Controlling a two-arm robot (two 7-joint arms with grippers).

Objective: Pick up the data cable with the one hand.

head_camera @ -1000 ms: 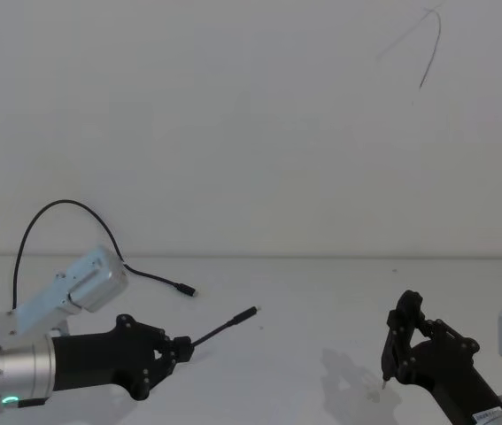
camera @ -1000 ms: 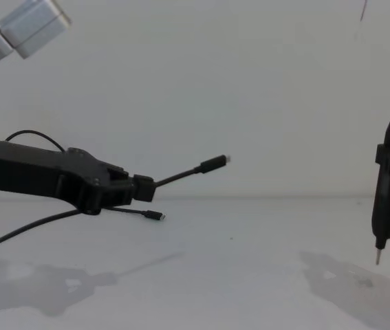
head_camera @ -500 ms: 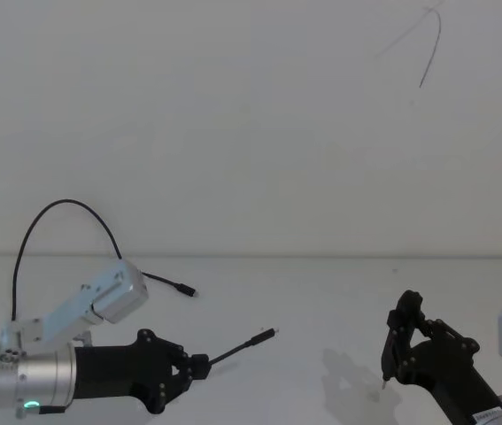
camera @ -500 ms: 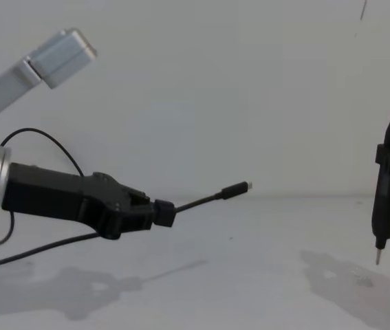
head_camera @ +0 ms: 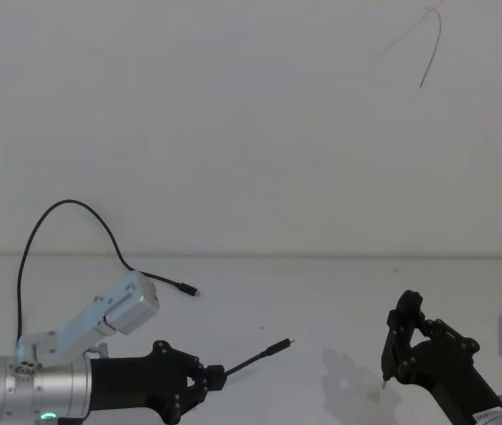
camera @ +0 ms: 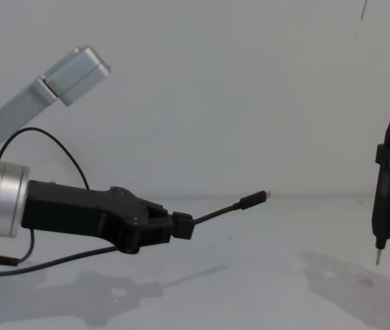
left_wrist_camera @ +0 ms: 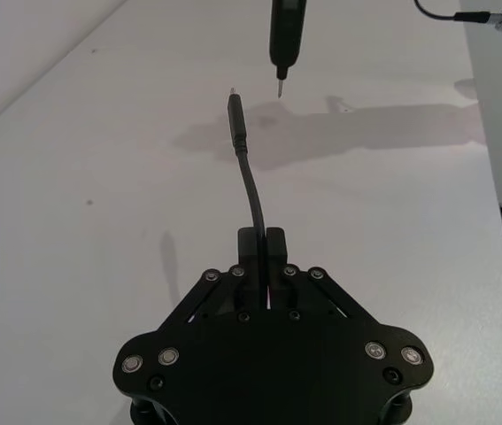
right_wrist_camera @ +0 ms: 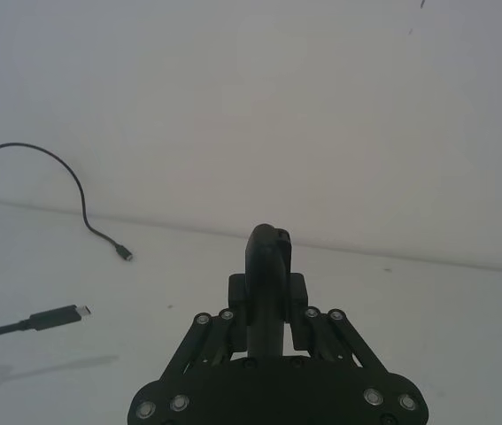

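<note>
Left gripper (camera: 183,227) pinches data cable (camera: 222,208) clear of table (camera: 250,282); pick-up judged done, next hold steady. Right gripper (right_wrist_camera: 268,297) parked, clamping pen tool (camera: 384,206).

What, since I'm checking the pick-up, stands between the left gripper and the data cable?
Nothing visible: the left gripper is shut on the data cable, plug off the table. The right gripper, shut on a pen-shaped tool, stands apart.
</note>
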